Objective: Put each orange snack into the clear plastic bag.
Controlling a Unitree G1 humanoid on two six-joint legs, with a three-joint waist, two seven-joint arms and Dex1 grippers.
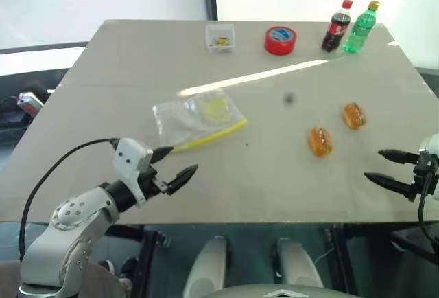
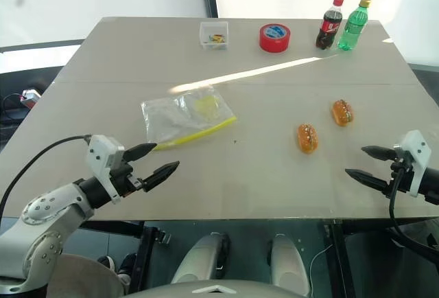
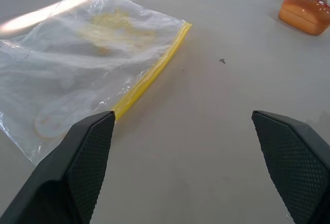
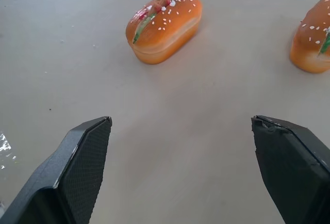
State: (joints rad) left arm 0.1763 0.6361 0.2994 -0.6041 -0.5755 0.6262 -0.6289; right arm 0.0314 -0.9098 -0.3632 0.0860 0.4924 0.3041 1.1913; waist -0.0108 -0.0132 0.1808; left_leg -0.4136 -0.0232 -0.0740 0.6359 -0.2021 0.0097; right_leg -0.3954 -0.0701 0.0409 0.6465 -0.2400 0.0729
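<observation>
The left gripper hangs over the near left part of the broad, matte grey-beige table, its two black fingers spread wide and holding nothing, one fingertip just beside the near end of the yellow strip of the flat, crinkly clear plastic bag. That bag lies flat left of the table's middle. The right gripper hovers over the near right edge, its black fingers likewise spread and empty, pointing toward the two small oval, glossy orange-brown bun-like snacks: the nearer orange snack sits a little ahead of it, and the farther orange snack lies near the first, apart from it, both well to the right of the bag. Along the far edge stand a small clear square box, a red tape roll, a dark cola bottle with a red cap and a green bottle. A bright streak of light crosses the tabletop, and pale walls rise behind it.
</observation>
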